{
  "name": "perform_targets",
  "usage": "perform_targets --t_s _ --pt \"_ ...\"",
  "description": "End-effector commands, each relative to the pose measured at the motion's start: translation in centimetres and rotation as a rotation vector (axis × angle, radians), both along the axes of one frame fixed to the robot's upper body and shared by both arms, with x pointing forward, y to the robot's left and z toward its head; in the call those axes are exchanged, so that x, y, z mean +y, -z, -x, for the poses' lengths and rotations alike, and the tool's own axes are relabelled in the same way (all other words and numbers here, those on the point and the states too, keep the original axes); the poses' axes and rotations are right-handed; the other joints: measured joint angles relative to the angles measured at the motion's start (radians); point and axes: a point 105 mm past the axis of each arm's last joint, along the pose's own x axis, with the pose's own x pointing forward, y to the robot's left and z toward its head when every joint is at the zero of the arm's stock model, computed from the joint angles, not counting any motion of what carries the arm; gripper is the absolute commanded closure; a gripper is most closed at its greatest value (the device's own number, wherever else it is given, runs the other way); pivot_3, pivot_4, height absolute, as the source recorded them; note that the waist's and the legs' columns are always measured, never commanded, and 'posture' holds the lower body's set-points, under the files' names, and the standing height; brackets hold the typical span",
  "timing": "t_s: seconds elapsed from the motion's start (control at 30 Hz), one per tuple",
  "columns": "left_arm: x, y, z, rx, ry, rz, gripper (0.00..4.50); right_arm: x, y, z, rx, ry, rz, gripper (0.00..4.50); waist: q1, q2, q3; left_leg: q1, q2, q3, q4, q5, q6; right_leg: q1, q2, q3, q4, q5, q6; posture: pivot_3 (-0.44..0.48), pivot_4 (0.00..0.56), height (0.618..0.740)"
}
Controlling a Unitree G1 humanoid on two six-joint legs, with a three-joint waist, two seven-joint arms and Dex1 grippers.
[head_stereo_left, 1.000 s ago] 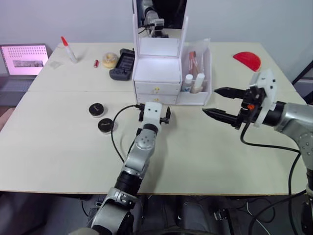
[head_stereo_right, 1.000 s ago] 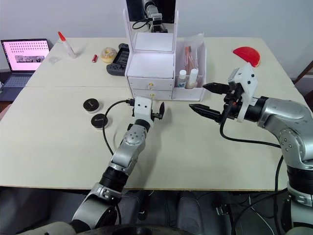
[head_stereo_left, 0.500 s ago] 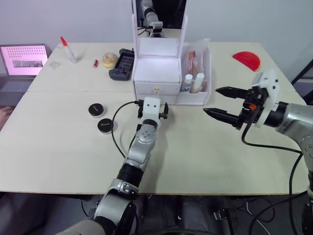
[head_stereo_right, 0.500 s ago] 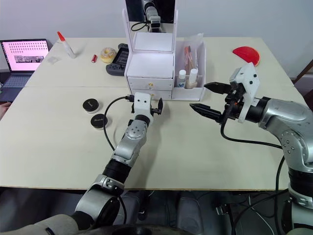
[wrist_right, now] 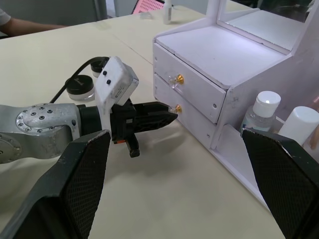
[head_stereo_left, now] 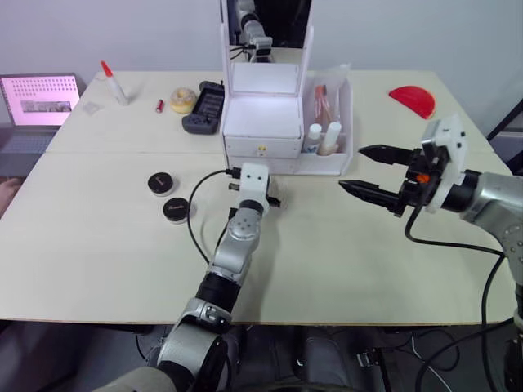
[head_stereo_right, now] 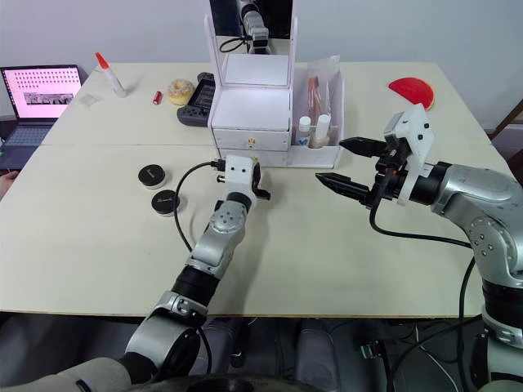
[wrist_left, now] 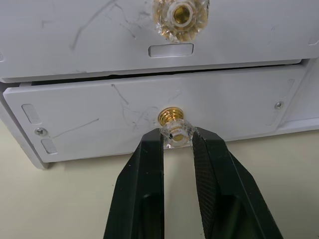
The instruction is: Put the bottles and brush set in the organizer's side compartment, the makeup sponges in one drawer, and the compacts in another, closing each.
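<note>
Left pincer (wrist_left: 177, 142): narrow, its two black fingers closed around the lower knob (wrist_left: 175, 130) of the organizer (head_stereo_left: 263, 122). Half a second ago it was just in front of the drawers with the fingers more apart; now it has moved in and gripped.
Lower drawer (wrist_left: 149, 117): looks closed or almost closed, not yet pulled out.
Right pincer (head_stereo_left: 369, 171): wide and empty, hovering above the counter (head_stereo_left: 343, 253) to the right of the organizer, as before.
Bottles (head_stereo_left: 322, 137): already standing in the side bin, with the brush set (head_stereo_left: 324, 96) behind them.
Compacts (head_stereo_left: 168, 196): two, lying on the counter left of the left arm.
Sponges: I cannot find them.
Meaning: the next step is probably to pull this drawer open for the compacts.
</note>
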Motion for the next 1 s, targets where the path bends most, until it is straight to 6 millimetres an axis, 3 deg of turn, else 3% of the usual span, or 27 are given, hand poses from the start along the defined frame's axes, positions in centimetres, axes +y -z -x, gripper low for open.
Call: perform_targets --t_s 0.03,0.33,0.53,0.8,1.0 --pt "-1.0 -1.4 0.4 -0.042 0.023 0.043 4.2 0.1 -1.5 0.5 -0.06 -0.01 0.003 0.0 0.0 0.0 0.0 0.0 0.0 0.0 0.0 0.0 0.0 0.0 0.0 0.0 0.0 0.0 0.0 0.0 0.15 0.738" --pt "-1.6 -1.2 1.3 -0.045 0.084 0.033 4.2 0.1 -1.5 0.5 -0.058 -0.009 0.007 0.0 0.0 0.0 0.0 0.0 0.0 0.0 0.0 0.0 0.0 0.0 0.0 0.0 0.0 0.0 0.0 0.0 0.15 0.738" --pt "-2.0 -1.1 4.0 -0.086 0.196 -0.033 4.2 0.1 -1.5 0.6 -0.053 -0.011 0.011 0.0 0.002 0.0 0.0 0.0 0.0 0.0 0.0 0.0 0.0 0.0 0.0 0.0 0.0 0.0 0.0 0.0 0.15 0.738" --pt "0.2 -0.9 8.2 -0.075 0.292 -0.105 4.2 -0.1 -1.7 0.5 -0.054 -0.013 0.018 0.0 0.002 0.001 0.0 0.0 0.0 -0.001 -0.001 0.0 0.0 -0.001 0.0 0.0 0.0 0.0 -0.001 0.0 0.15 0.738" --pt "1.6 -0.6 8.9 -0.032 0.272 -0.122 4.2 0.1 -1.6 0.4 -0.055 -0.015 0.019 0.0 0.0 0.001 0.0 0.0 0.0 -0.001 0.0 0.0 0.0 0.0 0.0 0.0 0.0 -0.001 -0.002 0.0 0.15 0.738"
